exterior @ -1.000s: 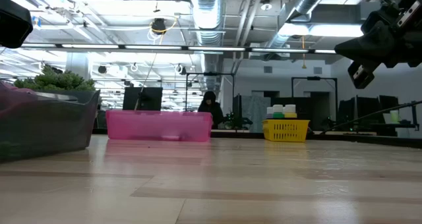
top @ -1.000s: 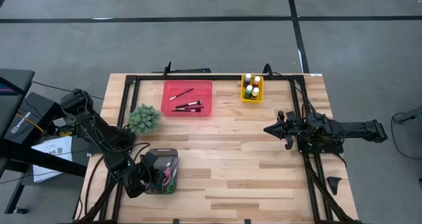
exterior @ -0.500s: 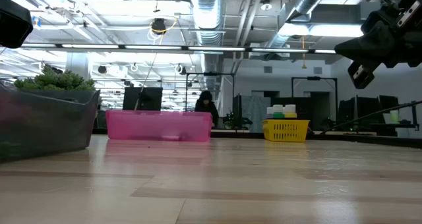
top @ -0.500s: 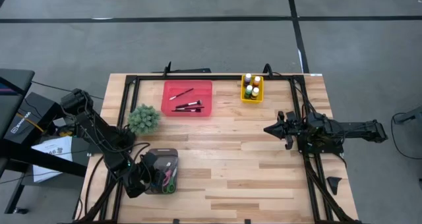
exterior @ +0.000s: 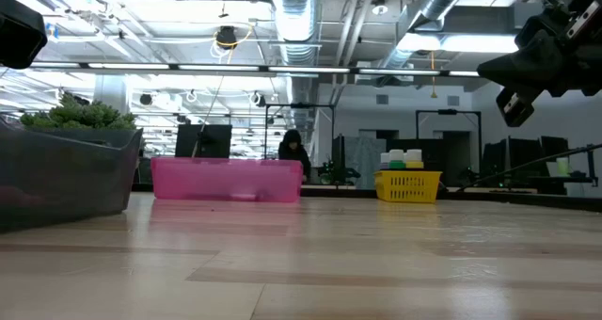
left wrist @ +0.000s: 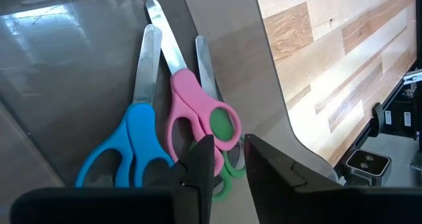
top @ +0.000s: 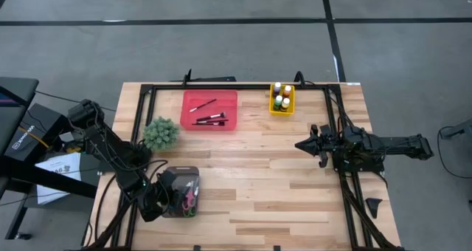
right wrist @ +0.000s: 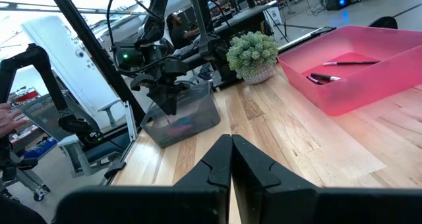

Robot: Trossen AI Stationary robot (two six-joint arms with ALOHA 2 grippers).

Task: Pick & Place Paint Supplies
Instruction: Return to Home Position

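Left wrist view, lower middle: left gripper [left wrist: 229,142], jaws released, over the dark translucent plastic bin [left wrist: 254,72], may snag its wall when rising; right gripper [top: 299,144], high view's right, is clenched, empty.

red bin [top: 193,103], dark brushes [top: 210,119], yellow basket [top: 282,113], pink scissors [left wrist: 191,118].

Along the bench [exterior: 310,254], left to right: dark bin [exterior: 66,174], pink bin [exterior: 226,180], yellow basket [exterior: 408,185] of paint bottles [exterior: 404,156]; right arm [exterior: 546,47] overhead.
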